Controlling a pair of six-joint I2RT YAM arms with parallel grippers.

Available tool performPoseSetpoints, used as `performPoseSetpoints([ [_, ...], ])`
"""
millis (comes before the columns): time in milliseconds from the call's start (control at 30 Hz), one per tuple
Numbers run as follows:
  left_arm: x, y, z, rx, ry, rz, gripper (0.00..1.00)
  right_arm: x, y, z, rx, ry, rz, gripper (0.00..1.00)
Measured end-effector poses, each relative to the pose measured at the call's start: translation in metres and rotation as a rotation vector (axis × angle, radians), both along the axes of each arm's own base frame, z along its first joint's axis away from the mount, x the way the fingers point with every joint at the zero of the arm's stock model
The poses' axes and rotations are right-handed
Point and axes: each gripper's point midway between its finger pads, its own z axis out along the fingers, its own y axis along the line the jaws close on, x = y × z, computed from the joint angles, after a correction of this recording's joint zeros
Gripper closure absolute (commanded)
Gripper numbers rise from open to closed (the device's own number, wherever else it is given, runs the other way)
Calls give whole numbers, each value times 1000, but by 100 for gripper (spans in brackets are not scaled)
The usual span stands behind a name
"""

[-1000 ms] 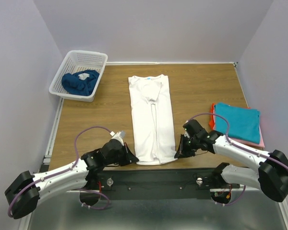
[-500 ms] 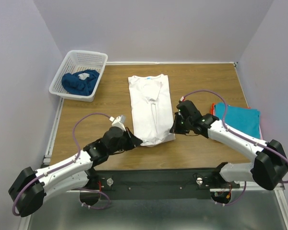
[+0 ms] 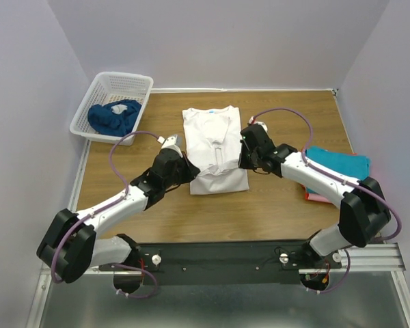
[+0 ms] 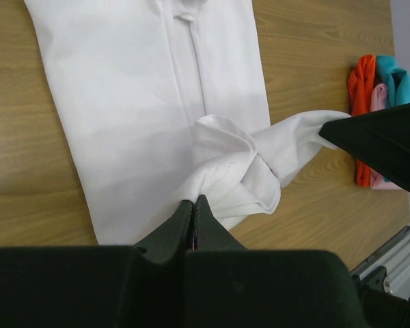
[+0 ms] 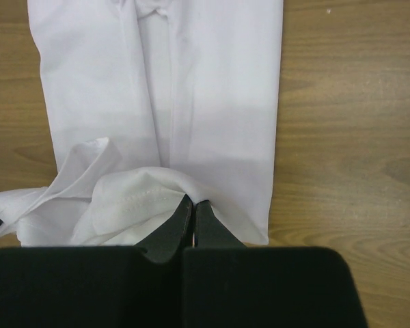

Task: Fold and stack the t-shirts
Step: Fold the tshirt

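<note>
Pinching the near hem of the white t-shirt (image 3: 215,147), both tools were clamped on cloth: the left tool (image 4: 193,205) had the hem's left corner, the right tool (image 5: 193,206) its right corner (jaws pressed together on the fabric in each wrist view). The hem was raised and doubled back over the shirt's own middle, sagging in loose folds between the two grips, while the collar end lay flat on the counter (image 3: 287,116). Off the shirt's far left corner sat a white basket (image 3: 123,82) with a dark blue t-shirt (image 3: 113,116) bunched inside. Right of the shirt, apart from it, a teal t-shirt (image 3: 338,164) topped a stack, pink t-shirt (image 4: 377,99) and red-orange t-shirt (image 4: 361,75) edges showing beneath.
</note>
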Motion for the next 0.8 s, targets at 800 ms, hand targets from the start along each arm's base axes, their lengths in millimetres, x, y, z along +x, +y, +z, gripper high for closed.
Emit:
performPoseSetpoints([
  [800, 95, 20, -19, 106, -16, 28, 100, 93, -3, -12, 15, -27, -53, 99],
])
